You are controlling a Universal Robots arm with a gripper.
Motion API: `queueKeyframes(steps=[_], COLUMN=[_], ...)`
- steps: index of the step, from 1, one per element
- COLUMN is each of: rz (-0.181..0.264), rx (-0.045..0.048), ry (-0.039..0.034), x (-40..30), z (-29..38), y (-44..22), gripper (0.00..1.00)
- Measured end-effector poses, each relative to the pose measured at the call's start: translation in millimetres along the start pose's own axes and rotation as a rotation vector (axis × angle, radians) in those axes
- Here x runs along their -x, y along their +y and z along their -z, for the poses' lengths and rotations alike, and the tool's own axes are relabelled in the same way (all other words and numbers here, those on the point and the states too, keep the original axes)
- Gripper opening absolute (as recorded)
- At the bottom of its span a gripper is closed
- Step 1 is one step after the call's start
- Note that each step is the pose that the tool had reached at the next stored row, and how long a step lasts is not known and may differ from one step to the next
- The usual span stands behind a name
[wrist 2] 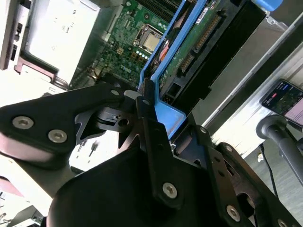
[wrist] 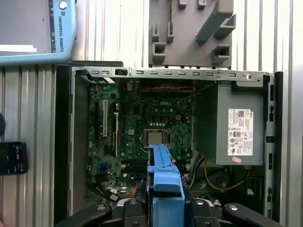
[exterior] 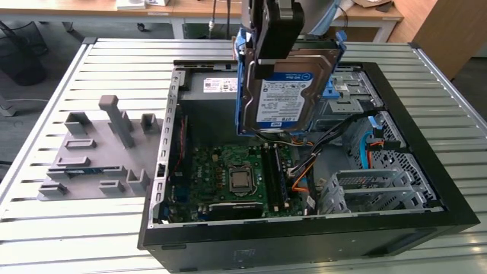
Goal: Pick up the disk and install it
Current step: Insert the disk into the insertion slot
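End effector (exterior: 275,57) clamped on the top end of the disk (exterior: 293,97) — it hangs upright in the air, label side showing in the exterior view, over the far part of the open case (exterior: 304,242). Below it lies the motherboard (exterior: 232,177) — a grey fixture (exterior: 99,151) sits on the counter (exterior: 76,240) at the exterior view's left

- The gripper (wrist 2: 158,113): black fingers clamped on the blue rail at one end of the disk (wrist 2: 199,38).
- The disk: its green circuit board faces the camera, with the blue rail along its edge.
- The motherboard (wrist 2: 120,45): green, beyond the disk, carrying a metallic processor socket (wrist 2: 150,40).
- The power-supply box (wrist 2: 57,33): grey, beside the motherboard.
- The phone (wrist 2: 286,101): screen lit, apart from the disk.
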State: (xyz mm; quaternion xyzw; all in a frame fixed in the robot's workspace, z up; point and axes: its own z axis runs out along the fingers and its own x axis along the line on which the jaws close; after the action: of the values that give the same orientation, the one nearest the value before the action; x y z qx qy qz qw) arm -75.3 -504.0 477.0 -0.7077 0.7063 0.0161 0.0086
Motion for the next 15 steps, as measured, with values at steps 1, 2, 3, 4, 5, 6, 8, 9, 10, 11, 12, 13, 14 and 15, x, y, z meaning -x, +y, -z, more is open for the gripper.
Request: queueKeyframes(steps=[1, 2, 3, 4, 5, 6, 8, 9, 10, 11, 12, 13, 14, 15], rz=[0.0, 0.0, 0.0, 0.0, 0.0, 0.0, 0.0, 0.0, 0.0, 0.0, 0.0, 0.0, 0.0, 0.0], rx=[0.0, 0.0001, 0.0001, 0.0, 0.0001, 0.0001, 0.0, 0.0001, 0.0001, 0.0, 0.0, 0.0, 0.0, 0.0001], ry=[0.0002, 0.0004, 0.0006, 0.0005, 0.0006, 0.0008, 0.0006, 0.0007, 0.0007, 0.0006, 0.0005, 0.0005, 0.0006, 0.0012], x=[-3.4, -6.8, -10.0, -12.3, -13.6, -14.4, -15.0, -15.1, -15.2, -15.3, -15.4, -15.6, -16.0, -16.6], z=[-0.1, -0.2, -0.3, -0.6, -0.7, -0.7, -1.1, -1.3, -1.7, -2.0, -2.4, -2.8, -3.3, -3.7], y=[0.0, 0.0, 0.0, -0.2, -1.3, -3.1, -8.2, -11.9, -15.4, -18.9, -22.0, -24.0, -25.1, -25.4], gripper=[0.36, 0.36, 0.36, 0.36, 0.36, 0.36, 0.36, 0.36, 0.36, 0.36, 0.36, 0.36, 0.36, 0.36])
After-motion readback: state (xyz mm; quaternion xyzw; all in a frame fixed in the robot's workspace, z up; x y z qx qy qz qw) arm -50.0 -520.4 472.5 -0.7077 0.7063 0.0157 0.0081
